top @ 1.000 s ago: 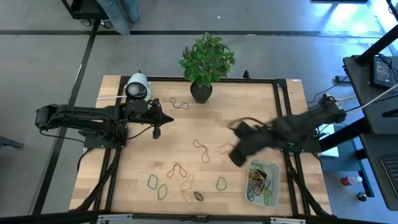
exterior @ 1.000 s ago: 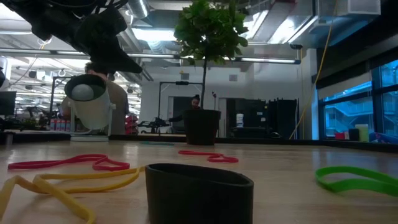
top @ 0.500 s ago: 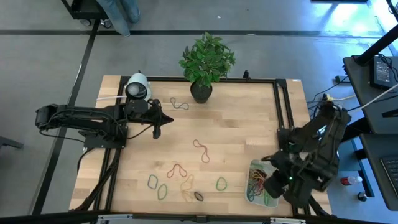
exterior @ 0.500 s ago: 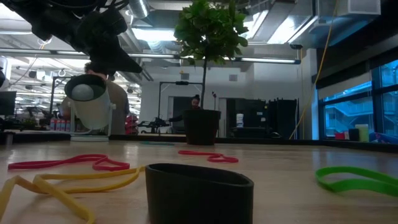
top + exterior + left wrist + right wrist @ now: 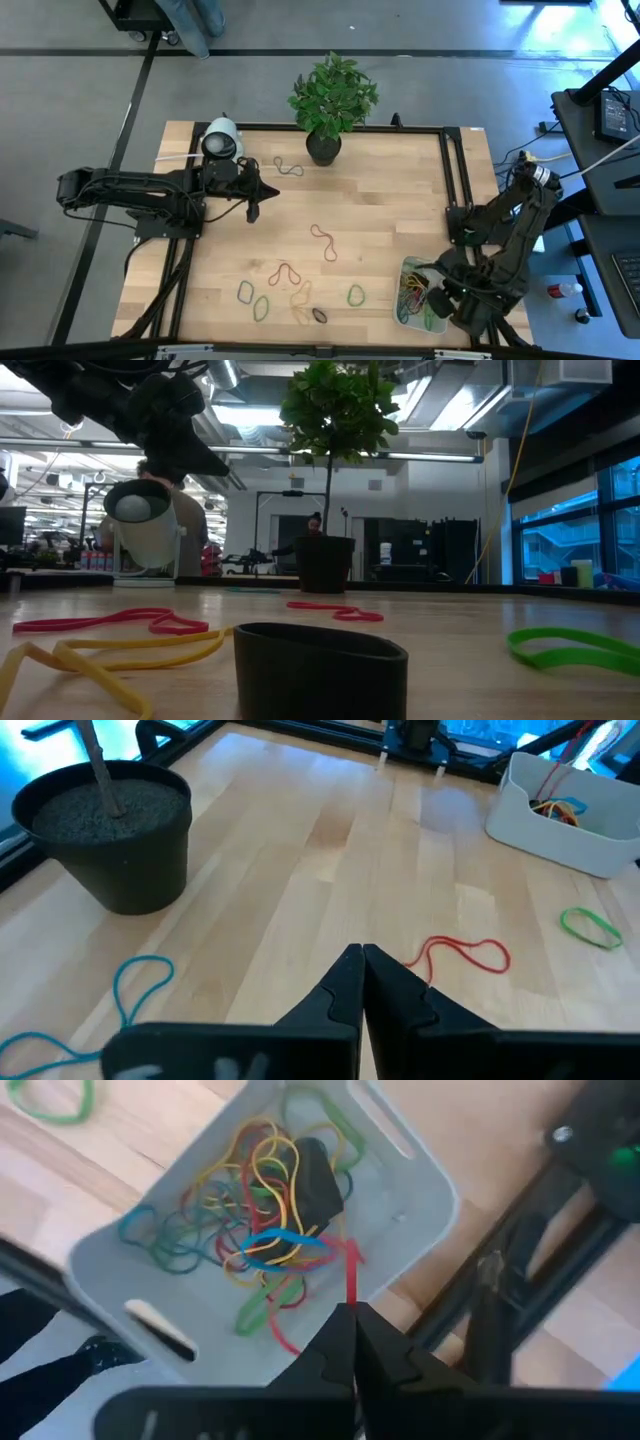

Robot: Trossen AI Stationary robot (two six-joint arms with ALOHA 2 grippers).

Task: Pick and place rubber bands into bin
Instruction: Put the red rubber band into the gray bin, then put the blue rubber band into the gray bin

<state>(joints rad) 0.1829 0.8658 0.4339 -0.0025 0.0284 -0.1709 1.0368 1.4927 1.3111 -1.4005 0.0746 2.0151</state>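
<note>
Right hand (image 5: 352, 1342) hangs over the bin (image 5: 441, 270) at the worktop's near right corner, its fingers pinched together on a red rubber band (image 5: 351, 1275) that stretches from the fingertips toward the tangle inside the bin. That tangle (image 5: 262, 1230) is a heap of yellow, red, green and blue loops with one dark band among them, filling most of the pale tray. In the high view the right arm is folded over the worktop's right edge with the hand (image 5: 437, 297) just beside the bin's right wall. Left hand (image 5: 361, 982) waits near the far left corner of the worktop (image 5: 380, 200), fingers pressed fully together and holding nothing; in the high view it (image 5: 258, 191) sits beside a white cylinder (image 5: 221, 140). A potted plant (image 5: 330, 100) stands at the middle of the far edge. Loose bands lie across the worktop: a thin twisted one (image 5: 289, 167) near the pot, a red twisted one (image 5: 324, 241) around the middle, and a cluster toward the near edge, including a green oval (image 5: 355, 295) just left of the bin, a yellow one (image 5: 300, 296), a dark one (image 5: 319, 315) and two green ovals (image 5: 252, 298) further left.
</note>
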